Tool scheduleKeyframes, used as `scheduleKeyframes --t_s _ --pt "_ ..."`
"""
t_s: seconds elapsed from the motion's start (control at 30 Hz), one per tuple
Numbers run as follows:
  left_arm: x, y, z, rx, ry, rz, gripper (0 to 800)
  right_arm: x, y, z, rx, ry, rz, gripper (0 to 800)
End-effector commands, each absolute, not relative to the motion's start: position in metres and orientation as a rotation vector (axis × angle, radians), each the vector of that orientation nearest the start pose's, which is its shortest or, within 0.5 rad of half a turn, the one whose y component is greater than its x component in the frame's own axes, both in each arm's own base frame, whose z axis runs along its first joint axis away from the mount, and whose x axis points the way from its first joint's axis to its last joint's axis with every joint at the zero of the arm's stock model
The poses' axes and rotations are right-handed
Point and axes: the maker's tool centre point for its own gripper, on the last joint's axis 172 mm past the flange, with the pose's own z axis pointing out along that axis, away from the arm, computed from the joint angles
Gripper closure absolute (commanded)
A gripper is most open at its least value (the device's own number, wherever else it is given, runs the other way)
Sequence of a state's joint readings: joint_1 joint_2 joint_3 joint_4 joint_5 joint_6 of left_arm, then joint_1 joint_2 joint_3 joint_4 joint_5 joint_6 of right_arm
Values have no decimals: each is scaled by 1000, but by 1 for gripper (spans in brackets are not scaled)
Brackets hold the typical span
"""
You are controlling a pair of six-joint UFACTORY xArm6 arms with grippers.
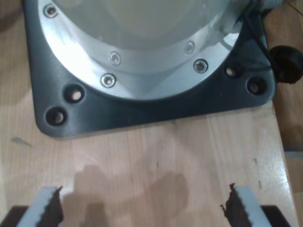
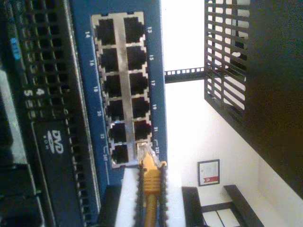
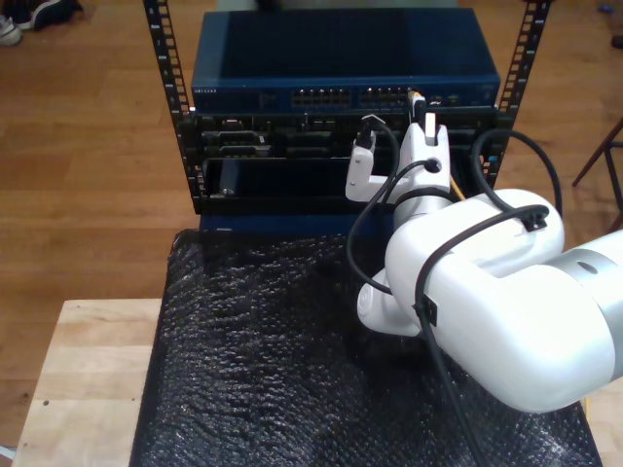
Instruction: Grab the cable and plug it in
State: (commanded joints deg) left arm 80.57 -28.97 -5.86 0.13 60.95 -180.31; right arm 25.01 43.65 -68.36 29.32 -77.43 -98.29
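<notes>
Showing the cable (image 2: 150, 189) pinched in the second pincer (image 2: 150, 187), clear plug (image 2: 145, 153) leading, long axis aimed at the switch (image 2: 118, 90), tip just short of a lowest-numbered-row port | first pincer (image 1: 142, 205) spread, idle over the wooden bench (image 1: 156, 156) beside an arm base (image 1: 151, 94) | rack (image 3: 341, 146) on wooden floor (image 3: 88, 146).
</notes>
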Motion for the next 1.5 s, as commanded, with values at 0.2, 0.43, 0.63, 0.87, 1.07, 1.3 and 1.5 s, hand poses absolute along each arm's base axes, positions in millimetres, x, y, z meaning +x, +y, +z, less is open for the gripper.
scheduleKeyframes --t_s 0.2,0.43,0.63,0.87,1.07,1.3,1.5 --pt "19 117 30 -2236 2631 -512 0 661 156 274 1150 1017 1267 800" --pt "19 117 30 -2237 2629 -514 0 662 154 271 1152 1019 1262 800" --pt "19 117 30 -2237 2629 -514 0 662 152 270 1154 1018 1258 800" --pt "19 117 30 -2236 2628 -512 0 662 152 271 1153 1016 1259 800" --pt "19 117 30 -2236 2631 -512 0 662 151 270 1156 1016 1258 800" --pt "19 117 30 -2237 2629 -514 0 663 147 270 1158 1012 1254 800" --pt "19 117 30 -2237 2629 -514 0 663 146 269 1159 1012 1251 800"
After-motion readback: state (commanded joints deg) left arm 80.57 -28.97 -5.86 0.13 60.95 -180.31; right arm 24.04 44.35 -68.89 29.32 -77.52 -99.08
